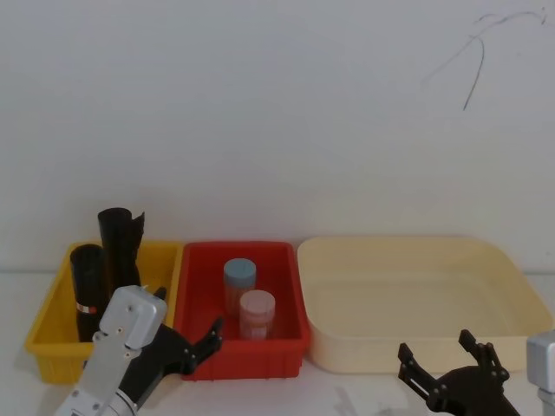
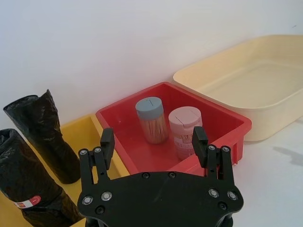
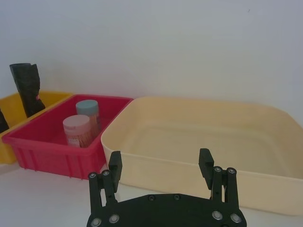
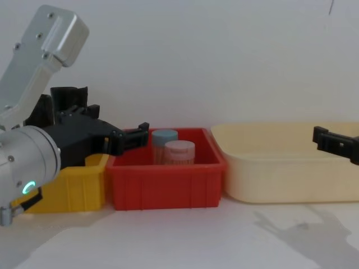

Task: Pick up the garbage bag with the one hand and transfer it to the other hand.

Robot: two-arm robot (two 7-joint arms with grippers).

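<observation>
While nothing was gripped yet, we judged the reach-in step in hand, pick not started. Nearest us, the left gripper (image 2: pixel 153 141), black, two-fingered, on the silver-grey arm with a green-teal ring, hung spread and empty just in front of the yellow plastic bin (image 1: pixel 52 360). It was aimed more at the red plastic bin (image 1: pixel 243 357). The right gripper (image 1: pixel 436 348), black and two-fingered, sat low before the cream plastic tub (image 1: pixel 364 351), fingers apart, holding nothing.

Further back, the garbage bag (image 1: pixel 87 282), a black tightly rolled plastic cylinder with a red-and-white label, stood upright in the yellow bin, untouched. An unlabelled black roll (image 1: pixel 120 247) with a ragged top stood just beside it. Two lidded jars (image 1: pixel 240 279) stood in the red bin.

Our read: the left gripper needed to swing to its own left and straddle the labelled roll. Then close, lift clear of the bin wall and miss the ragged roll. Handover after that.
</observation>
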